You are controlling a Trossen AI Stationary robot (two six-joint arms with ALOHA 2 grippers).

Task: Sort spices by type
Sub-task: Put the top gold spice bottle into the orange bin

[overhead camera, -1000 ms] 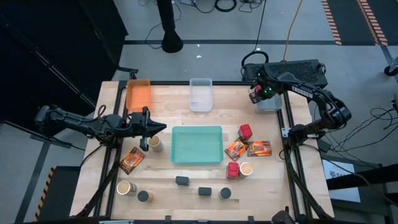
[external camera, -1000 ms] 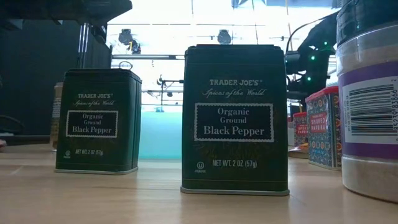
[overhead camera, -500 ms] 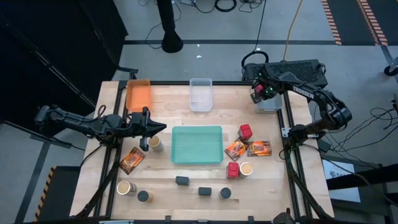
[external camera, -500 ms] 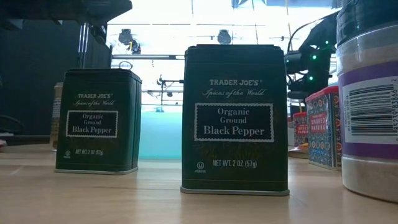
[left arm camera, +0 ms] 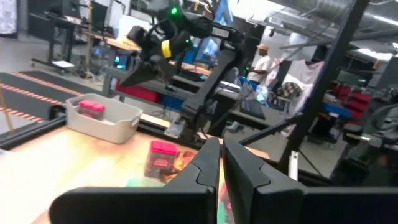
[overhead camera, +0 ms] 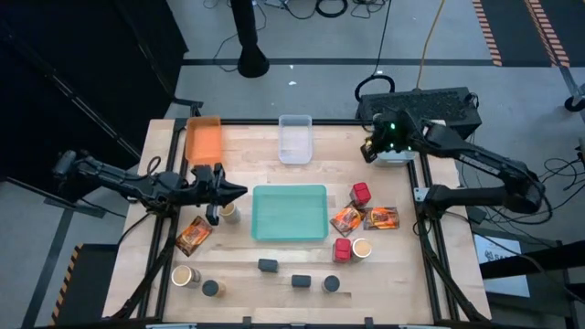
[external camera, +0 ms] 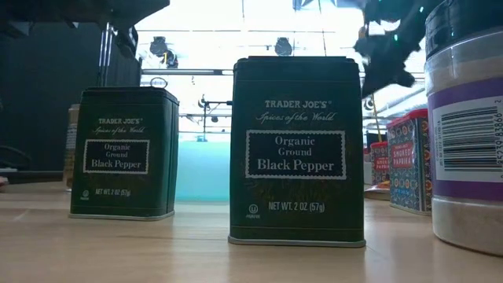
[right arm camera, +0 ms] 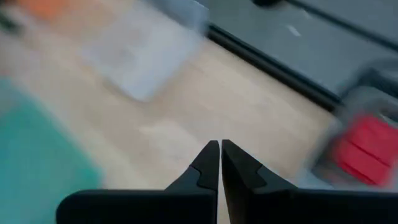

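The spices lie scattered on the wooden table: red cubes, printed packets, tan jars and dark tins along the near edge. One red cube sits in the pale bin at the far right. My right gripper hangs shut and empty in the air beside that bin, slanting down. My left gripper is shut and empty, held level high above the tan jar at the tray's left side.
A teal tray lies mid-table. An orange bin and a clear bin stand along the far edge. In the low view two black pepper tins and a large jar stand at the near edge.
My right gripper has risen from the pale bin at the far right and swung a little toward the table's middle, tipping to a shallower slant; it stays shut. Nothing on the table has moved.
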